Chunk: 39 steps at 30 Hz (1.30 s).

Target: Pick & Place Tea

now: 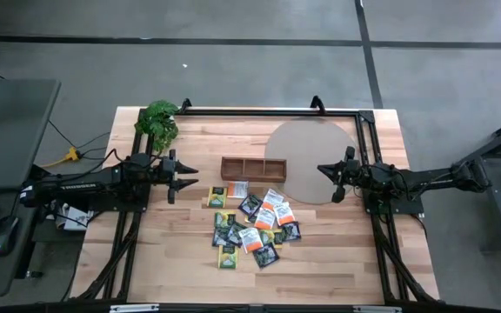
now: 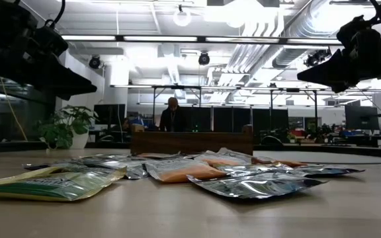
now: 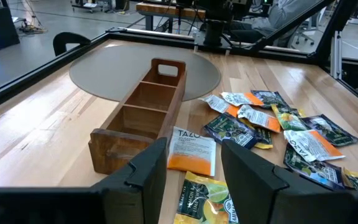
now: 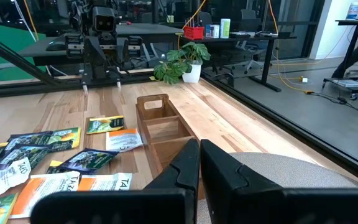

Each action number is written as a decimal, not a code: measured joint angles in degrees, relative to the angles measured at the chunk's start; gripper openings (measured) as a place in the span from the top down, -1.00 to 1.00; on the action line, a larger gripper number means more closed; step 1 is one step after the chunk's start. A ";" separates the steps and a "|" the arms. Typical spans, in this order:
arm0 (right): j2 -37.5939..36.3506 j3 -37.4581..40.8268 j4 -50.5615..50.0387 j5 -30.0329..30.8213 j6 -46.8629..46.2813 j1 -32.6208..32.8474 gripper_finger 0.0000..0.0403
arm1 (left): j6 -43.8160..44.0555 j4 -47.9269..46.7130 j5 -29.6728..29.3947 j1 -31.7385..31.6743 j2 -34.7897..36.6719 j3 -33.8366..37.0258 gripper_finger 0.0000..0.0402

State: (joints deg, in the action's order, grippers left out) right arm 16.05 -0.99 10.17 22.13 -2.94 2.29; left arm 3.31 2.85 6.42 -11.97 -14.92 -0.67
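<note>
Several tea sachets (image 1: 252,224), dark green, yellow-green and orange-white, lie flat in a loose pile on the wooden table, just near of a brown wooden three-compartment tray (image 1: 253,168). In the left wrist view the tea sachets (image 3: 272,127) spread beside the tray (image 3: 142,112). My left gripper (image 1: 190,176) hangs open above the table at the left, pointing toward the tray, clear of everything; its fingers (image 3: 194,171) frame an orange-white sachet (image 3: 191,149) below. My right gripper (image 1: 324,176) hovers shut at the right, over a grey round mat (image 1: 307,161).
A leafy green plant (image 1: 159,122) stands at the table's far left corner. A black frame (image 1: 268,110) runs along the far edge and down both sides. Bare wood lies near of the pile. A person (image 2: 172,114) sits in the room beyond the table.
</note>
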 joint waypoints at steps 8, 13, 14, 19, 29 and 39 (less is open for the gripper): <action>0.00 0.00 0.13 0.16 12.00 0.00 0.94 | -0.02 0.00 0.02 0.00 0.00 0.00 0.25; 0.00 0.00 0.15 0.24 12.67 0.00 0.94 | -0.02 0.00 0.00 0.00 0.00 0.00 0.25; 0.00 0.00 0.17 0.24 12.24 0.00 0.94 | 0.00 0.00 0.02 -0.01 -0.02 0.00 0.25; 0.00 0.00 0.20 0.24 9.13 0.00 0.94 | 0.00 -0.02 0.00 -0.02 0.00 0.00 0.25; 1.54 -0.16 10.00 2.86 8.25 -0.07 0.94 | -0.01 0.00 0.01 -0.02 -0.01 0.00 0.25; 18.50 -15.22 3.42 4.11 9.33 -2.83 0.94 | -0.01 0.00 0.00 0.00 -0.01 0.00 0.25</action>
State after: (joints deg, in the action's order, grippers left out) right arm 34.56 -16.21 13.60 26.24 6.39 -0.55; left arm 3.29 2.85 6.42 -11.97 -14.93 -0.67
